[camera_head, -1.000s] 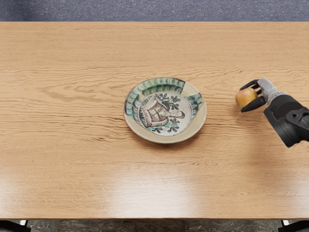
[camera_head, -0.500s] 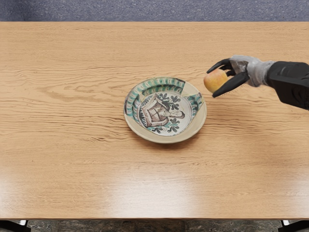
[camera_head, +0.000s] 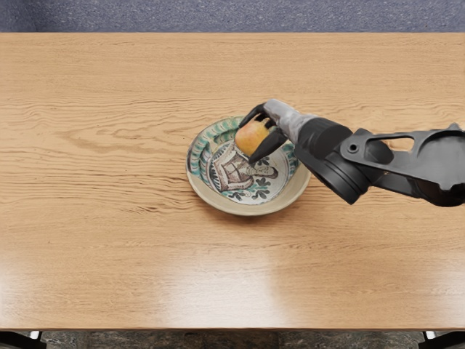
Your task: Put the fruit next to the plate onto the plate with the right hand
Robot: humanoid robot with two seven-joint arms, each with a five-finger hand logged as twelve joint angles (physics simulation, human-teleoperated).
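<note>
A yellow-orange fruit (camera_head: 252, 136) is held over the upper middle of the painted plate (camera_head: 218, 196), which has a green rim pattern and a dark figure in its centre. My right hand (camera_head: 259, 134) is shut on the fruit, black fingers curled around it. The right arm reaches in from the right edge and crosses the plate's right rim, hiding part of it. Whether the fruit touches the plate cannot be told. The left arm is out of view.
The plate lies near the middle of a wooden table (camera_head: 109, 240). A grey floor strip runs past the table's far edge.
The right hand has carried the fruit leftward, from the table right of the plate to above the plate's upper middle. The forearm now stretches across the plate's right side.
</note>
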